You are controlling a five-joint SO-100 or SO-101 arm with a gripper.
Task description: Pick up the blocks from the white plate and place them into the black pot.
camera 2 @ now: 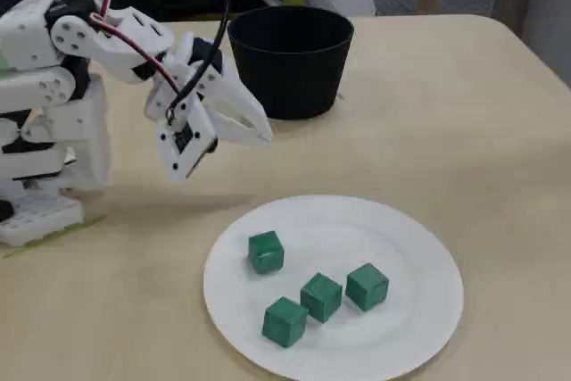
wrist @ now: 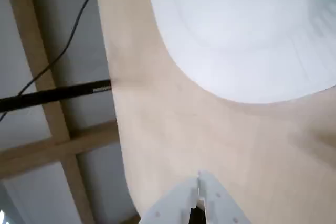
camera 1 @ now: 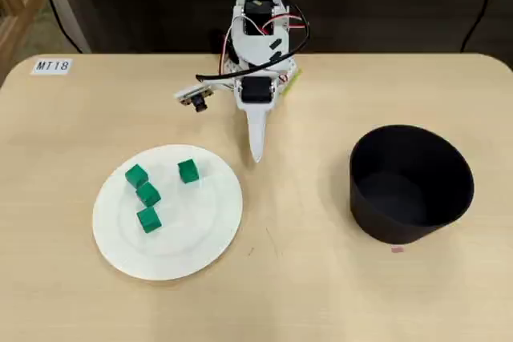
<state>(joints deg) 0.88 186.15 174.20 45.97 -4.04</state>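
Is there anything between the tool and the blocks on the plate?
Nothing visible. The shut tool hangs above bare table just past the white plate; all four green blocks lie uncovered.

I see a light wooden table beneath the claw, a white label far to its left in the overhead view, and dark floor behind it.
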